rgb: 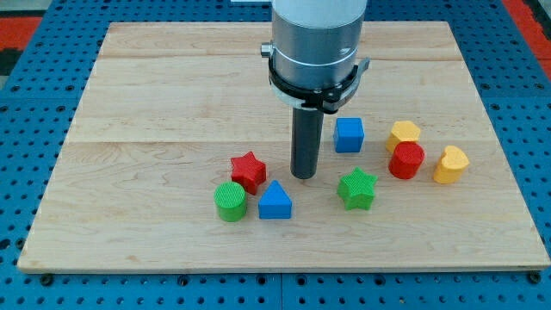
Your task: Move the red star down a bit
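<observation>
Currently my tip (302,176) is set just right of the red star (248,170), untouching; no jaws exist, nothing is held.

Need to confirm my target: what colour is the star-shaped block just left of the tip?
Red, clear in the camera view; my tip sits to its right.

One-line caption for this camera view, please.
My tip rests on the wooden board, just right of the red star block.
</observation>
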Tool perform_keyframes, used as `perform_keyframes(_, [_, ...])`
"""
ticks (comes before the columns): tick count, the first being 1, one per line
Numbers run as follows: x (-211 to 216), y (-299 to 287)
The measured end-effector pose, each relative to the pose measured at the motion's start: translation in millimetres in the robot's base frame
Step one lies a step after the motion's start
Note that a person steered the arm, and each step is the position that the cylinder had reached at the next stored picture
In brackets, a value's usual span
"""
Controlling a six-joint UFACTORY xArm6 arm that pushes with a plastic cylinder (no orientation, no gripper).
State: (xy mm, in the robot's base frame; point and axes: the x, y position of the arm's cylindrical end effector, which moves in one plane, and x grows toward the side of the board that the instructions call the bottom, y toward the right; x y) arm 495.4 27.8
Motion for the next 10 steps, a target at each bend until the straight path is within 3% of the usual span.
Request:
perform_keyframes(4, [-6,-144])
perform_keyframes(6, [-20,-145])
perform_keyframes(8, [-19,-173])
perform_keyframes(10, [-9,-164])
